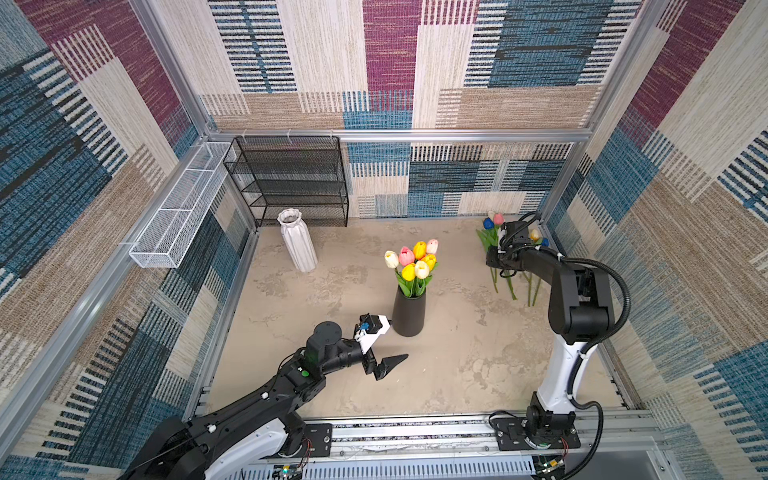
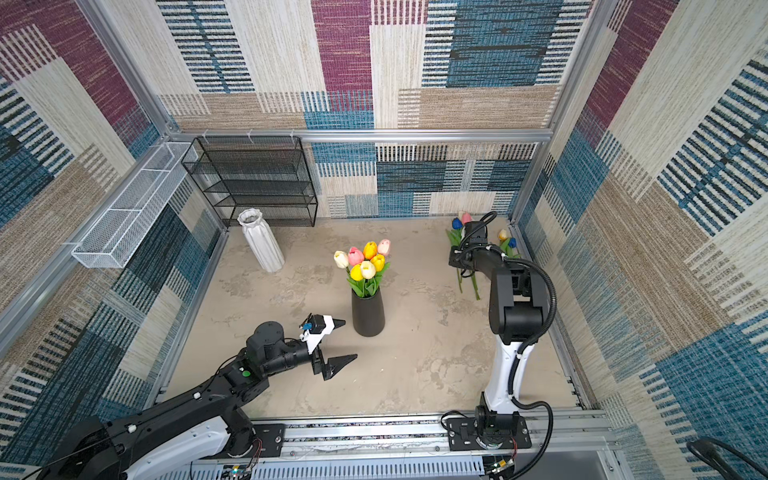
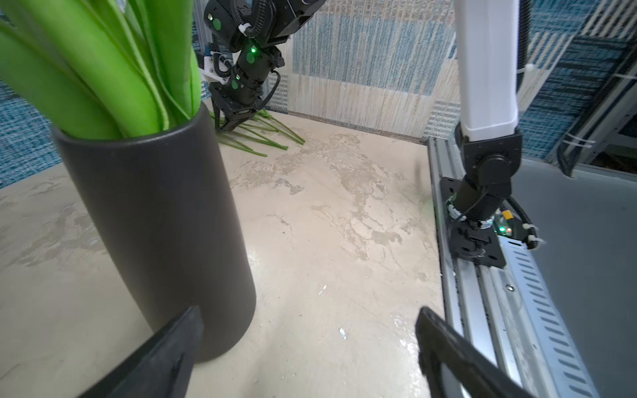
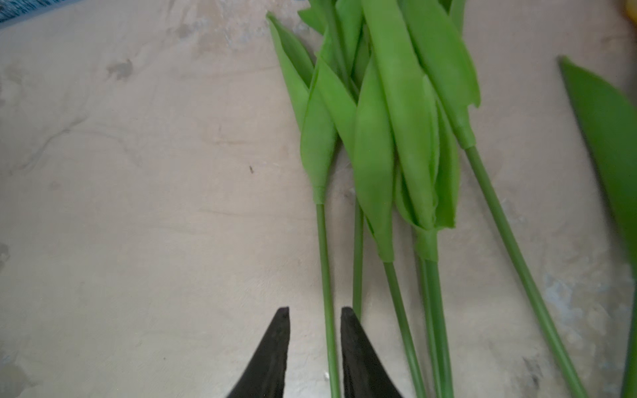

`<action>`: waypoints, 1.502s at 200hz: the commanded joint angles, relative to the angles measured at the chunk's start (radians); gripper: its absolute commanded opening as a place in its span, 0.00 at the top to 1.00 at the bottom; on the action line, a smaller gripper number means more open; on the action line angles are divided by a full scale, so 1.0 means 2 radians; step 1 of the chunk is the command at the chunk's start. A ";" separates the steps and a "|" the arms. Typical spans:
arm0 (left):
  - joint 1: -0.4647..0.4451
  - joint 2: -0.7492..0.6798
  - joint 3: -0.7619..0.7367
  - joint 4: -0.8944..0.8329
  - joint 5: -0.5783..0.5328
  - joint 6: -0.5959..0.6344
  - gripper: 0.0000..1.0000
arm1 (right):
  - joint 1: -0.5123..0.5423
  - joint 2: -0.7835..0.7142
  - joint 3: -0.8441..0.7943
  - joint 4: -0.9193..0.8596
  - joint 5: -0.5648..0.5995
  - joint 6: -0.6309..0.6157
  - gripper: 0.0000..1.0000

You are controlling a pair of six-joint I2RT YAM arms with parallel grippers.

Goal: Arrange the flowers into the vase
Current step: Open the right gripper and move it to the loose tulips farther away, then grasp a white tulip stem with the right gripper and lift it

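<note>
We can read no text, label, brand, number or sign in any of the views.

My left arm (image 1: 266,399) and right arm (image 1: 577,291) are black with white shells; a ribbed black cable (image 1: 625,297) trails the right one; a green light (image 1: 305,373) dots my left wrist, and my jaws are black, pointed wedges.
</note>
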 commanded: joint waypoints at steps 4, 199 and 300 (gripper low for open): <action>0.000 0.008 0.006 0.030 -0.007 0.008 0.00 | 0.003 0.019 0.017 -0.002 0.027 -0.016 0.71; 0.001 -0.048 0.006 0.001 -0.122 -0.014 0.08 | 0.057 -0.181 -0.137 0.160 -0.183 0.022 1.00; 0.003 -0.052 0.028 0.016 -0.119 -0.015 0.07 | 0.064 -0.431 -0.337 0.423 -0.388 0.110 1.00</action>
